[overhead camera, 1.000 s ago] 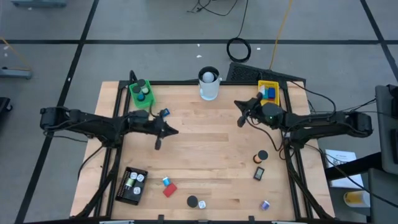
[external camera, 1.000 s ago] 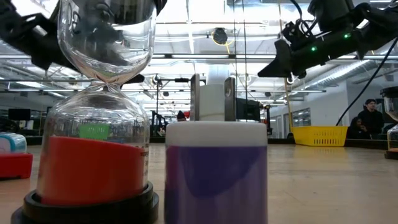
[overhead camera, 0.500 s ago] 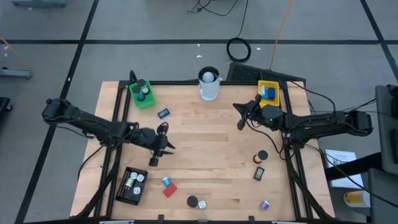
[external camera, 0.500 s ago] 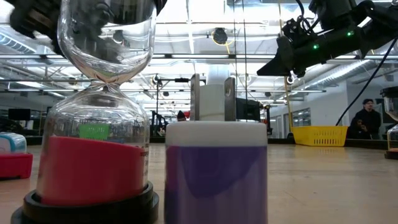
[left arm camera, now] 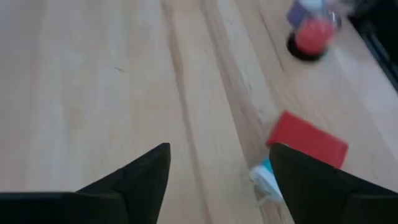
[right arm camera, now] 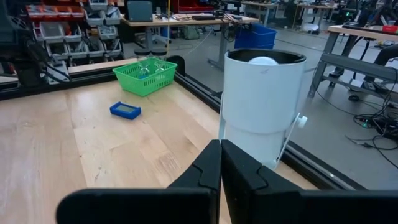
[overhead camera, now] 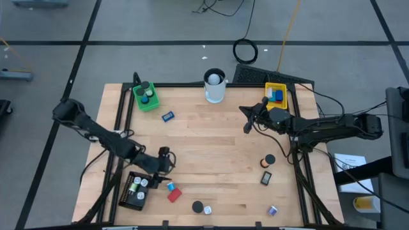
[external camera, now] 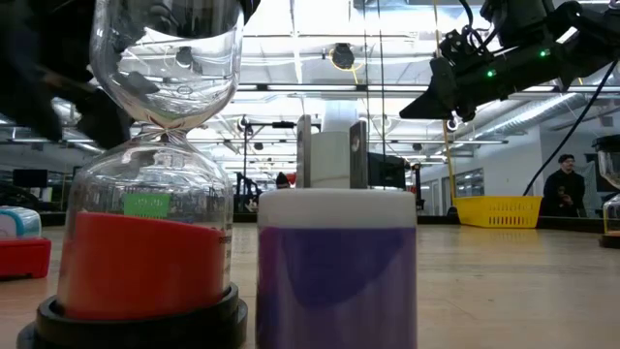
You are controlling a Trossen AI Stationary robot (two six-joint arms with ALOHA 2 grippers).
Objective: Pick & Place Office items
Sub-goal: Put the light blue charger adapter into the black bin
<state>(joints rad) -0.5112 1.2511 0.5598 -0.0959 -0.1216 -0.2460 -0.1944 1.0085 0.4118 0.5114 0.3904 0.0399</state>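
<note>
My left gripper (overhead camera: pixel 165 171) (left arm camera: pixel 217 168) is open and tipped down over the near left of the table, touching nothing. Just past its fingers lie a red block (left arm camera: pixel 306 140) (overhead camera: pixel 174 195) and a small white-and-blue piece (left arm camera: pixel 264 177) (overhead camera: pixel 170 186). A red sand timer (left arm camera: pixel 309 37) (external camera: pixel 145 242) stands farther on, beside a purple cylinder (external camera: pixel 337 271). A blue item (overhead camera: pixel 168 116) (right arm camera: pixel 125 110) lies flat near the green tray (overhead camera: pixel 145 96). My right gripper (overhead camera: pixel 245 115) (right arm camera: pixel 221 162) hovers shut at the far right, facing the white cup (right arm camera: pixel 261 106).
A black tray (overhead camera: pixel 136 190) with small pieces sits left of my left gripper. A yellow tray (overhead camera: pixel 276 94) stands at the far right corner. A black cap (overhead camera: pixel 270 160), a black block (overhead camera: pixel 266 178) and a small blue piece (overhead camera: pixel 273 209) lie near the right edge.
My left arm has swung from the middle left of the table toward the near edge, and its gripper now hangs by the black tray. The blue item near the green tray has stayed where it was.
</note>
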